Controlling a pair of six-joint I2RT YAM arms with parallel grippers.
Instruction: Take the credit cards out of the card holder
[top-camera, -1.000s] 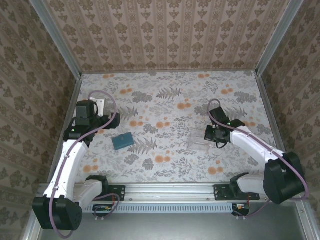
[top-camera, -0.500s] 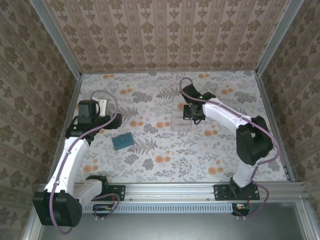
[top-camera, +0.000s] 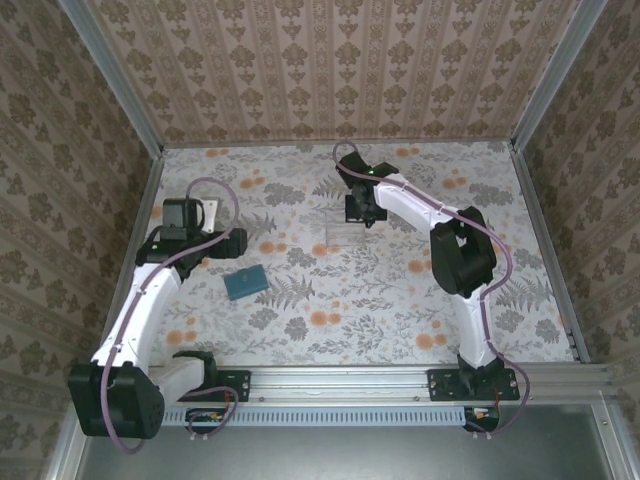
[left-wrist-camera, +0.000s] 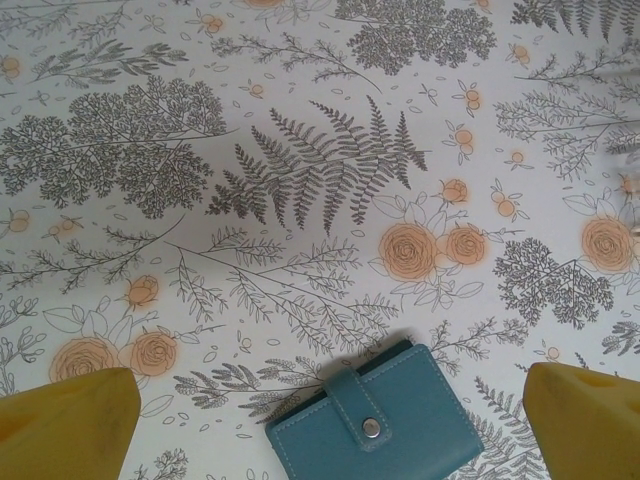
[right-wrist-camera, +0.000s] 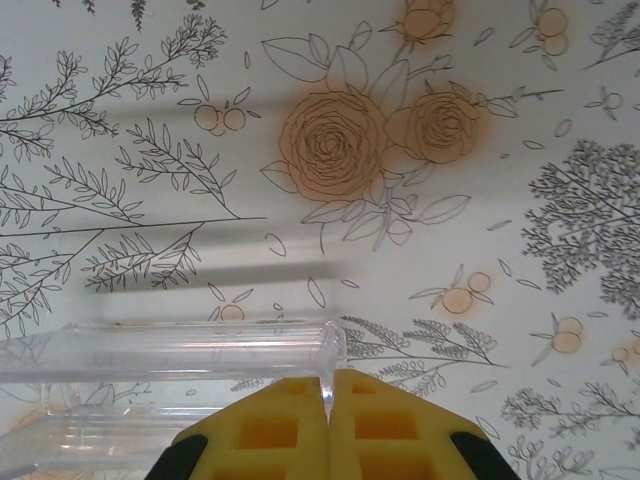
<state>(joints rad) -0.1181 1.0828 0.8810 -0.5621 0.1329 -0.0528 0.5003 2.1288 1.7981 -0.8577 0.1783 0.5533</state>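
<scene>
Two grippers are standing in opposite states. Your left gripper (left-wrist-camera: 325, 390) is hanging with its jaws spread fully wide and gripping nothing, its yellow fingertips (left-wrist-camera: 70, 420) occupying the lower corners of the left wrist view. The card holder (left-wrist-camera: 400, 440) is lying flat on the flowered table (left-wrist-camera: 300, 150) at the lower centre of that view, between the fingertips and touching neither. Your right gripper (right-wrist-camera: 330, 400) is clamped tight, pinching the thin wall of the clear plastic box (right-wrist-camera: 150, 365) at the lower left of the right wrist view.

I am judging the extraction as not yet begun: the holder is sitting folded, its strap fastened by a metal snap (left-wrist-camera: 371, 427), and the cards are probably lying inside, though the closed cover is preventing confirmation. The next move is calling for you to bring the left gripper down onto the holder, steady one panel, and work a fingertip under the strap to release the snap.

Regarding markings, I am finding no brand, label or legible writing on the holder or box.
</scene>
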